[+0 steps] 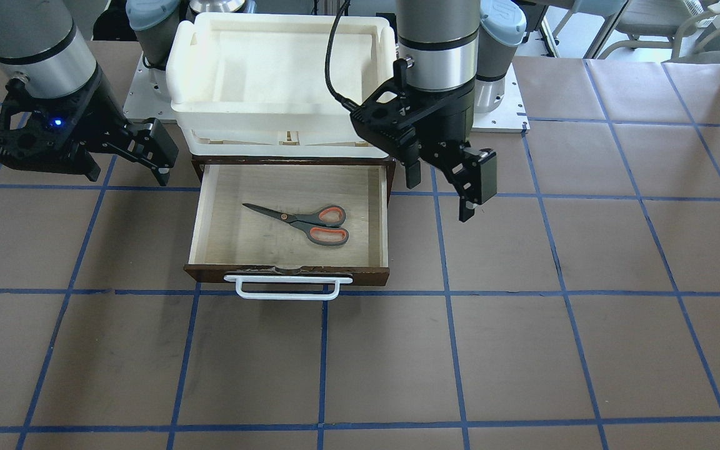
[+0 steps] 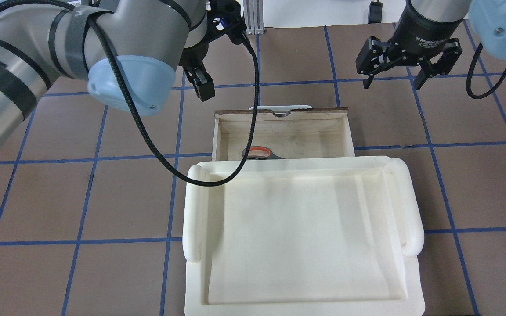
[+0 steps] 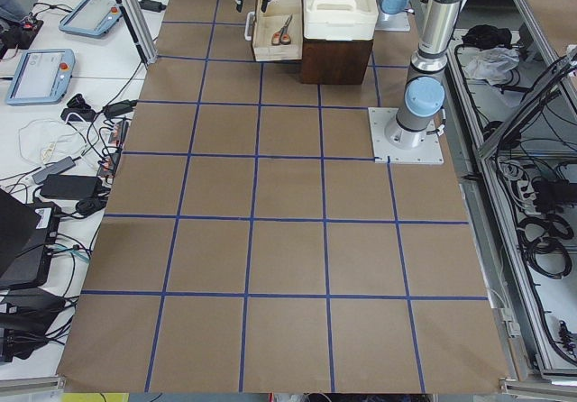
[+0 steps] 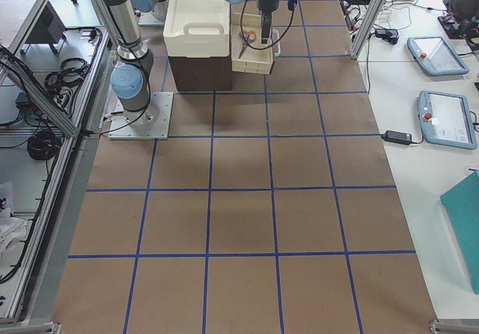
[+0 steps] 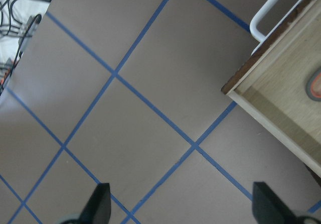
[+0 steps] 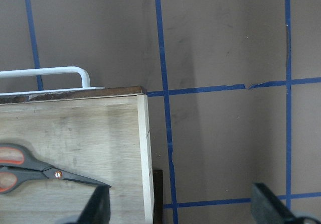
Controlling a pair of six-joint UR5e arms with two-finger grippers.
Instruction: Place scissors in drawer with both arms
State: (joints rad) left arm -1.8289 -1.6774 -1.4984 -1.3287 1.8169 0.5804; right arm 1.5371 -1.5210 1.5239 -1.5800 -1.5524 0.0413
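Note:
The scissors lie flat on the pale floor of the pulled-out drawer, with their orange-lined handles towards my left arm's side. The same scissors show in the right wrist view, and only one handle loop of the scissors shows past the tray from overhead. My left gripper hangs open and empty above the table just beside the drawer. On the drawer's other side, my right gripper is also open and holds nothing. The drawer's white bar handle faces away from me.
A cream-white plastic tray sits on top of the dark cabinet behind the drawer and hides the drawer's rear part from overhead. A black cable from my left arm droops over the drawer and the tray's rim. Brown table paper with blue tape lines surrounds it.

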